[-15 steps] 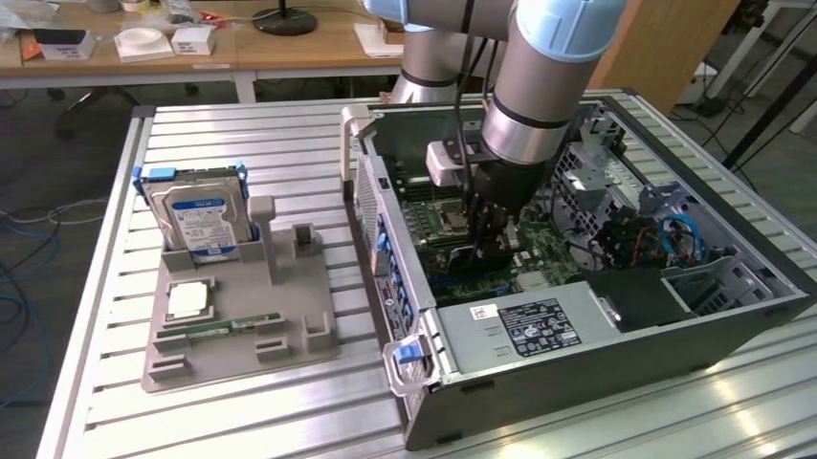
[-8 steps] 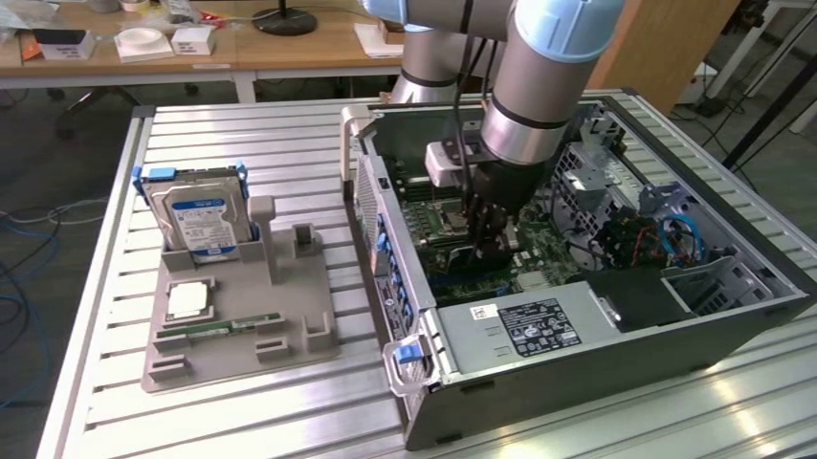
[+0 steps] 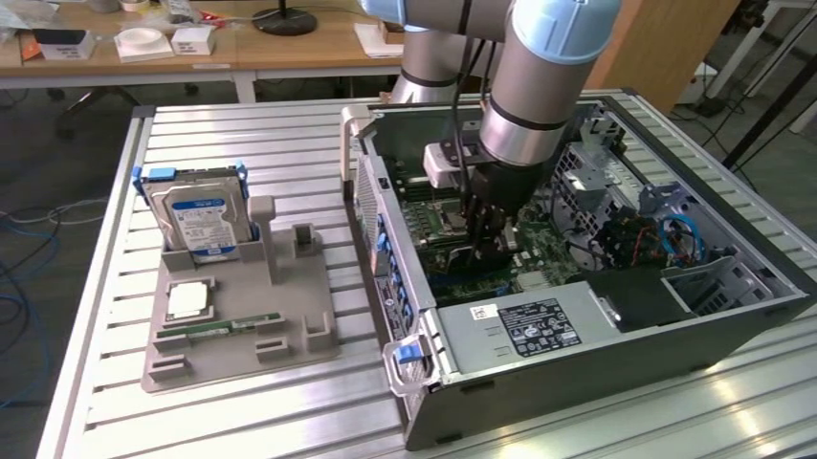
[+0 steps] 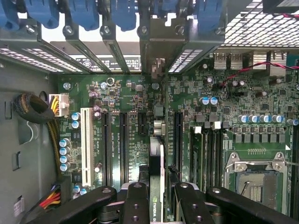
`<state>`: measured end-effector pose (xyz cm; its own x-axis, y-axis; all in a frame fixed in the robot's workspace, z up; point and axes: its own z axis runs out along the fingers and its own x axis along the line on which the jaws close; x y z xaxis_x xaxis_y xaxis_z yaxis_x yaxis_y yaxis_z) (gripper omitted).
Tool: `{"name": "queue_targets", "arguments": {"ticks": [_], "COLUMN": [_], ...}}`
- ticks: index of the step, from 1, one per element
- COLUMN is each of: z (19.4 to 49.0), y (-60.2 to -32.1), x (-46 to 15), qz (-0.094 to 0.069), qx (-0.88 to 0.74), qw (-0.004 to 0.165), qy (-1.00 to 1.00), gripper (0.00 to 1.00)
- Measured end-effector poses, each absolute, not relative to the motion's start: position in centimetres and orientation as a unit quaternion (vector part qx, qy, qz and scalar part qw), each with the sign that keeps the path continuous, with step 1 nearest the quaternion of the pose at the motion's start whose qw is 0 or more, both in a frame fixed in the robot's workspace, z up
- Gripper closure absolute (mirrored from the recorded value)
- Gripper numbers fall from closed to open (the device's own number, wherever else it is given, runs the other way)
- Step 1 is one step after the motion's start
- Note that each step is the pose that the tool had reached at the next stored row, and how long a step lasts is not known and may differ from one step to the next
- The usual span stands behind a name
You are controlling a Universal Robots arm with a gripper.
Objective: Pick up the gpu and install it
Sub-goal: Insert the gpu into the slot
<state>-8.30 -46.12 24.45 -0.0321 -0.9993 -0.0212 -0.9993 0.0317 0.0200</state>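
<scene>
Holding the gpu (image 4: 156,182) on its edge, the claw (image 4: 157,198) is clamped on it above the motherboard (image 4: 117,98); keep it straight over its slot.

- The thin green circuit-board gpu (image 4: 159,186) is seen edge-on, its lower part hidden behind the black end effector (image 4: 156,205).
- The end effector is cut off by the picture's edge.
- The printed text on the hard drive's blue label (image 3: 202,222) is too small to be read.

1 hard drive (image 3: 202,218), 1 computer case (image 3: 613,325) (open), 1 gpu (image 4: 158,179).
</scene>
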Motion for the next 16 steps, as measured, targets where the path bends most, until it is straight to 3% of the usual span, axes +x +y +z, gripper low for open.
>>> {"name": "queue_targets", "arguments": {"ticks": [16], "z": [24.4], "y": [-46.12], "x": [-8.33], "qz": [0.014], "qx": [-0.696], "qw": [0.001], "qy": [0.718], "gripper": [0.74]}}
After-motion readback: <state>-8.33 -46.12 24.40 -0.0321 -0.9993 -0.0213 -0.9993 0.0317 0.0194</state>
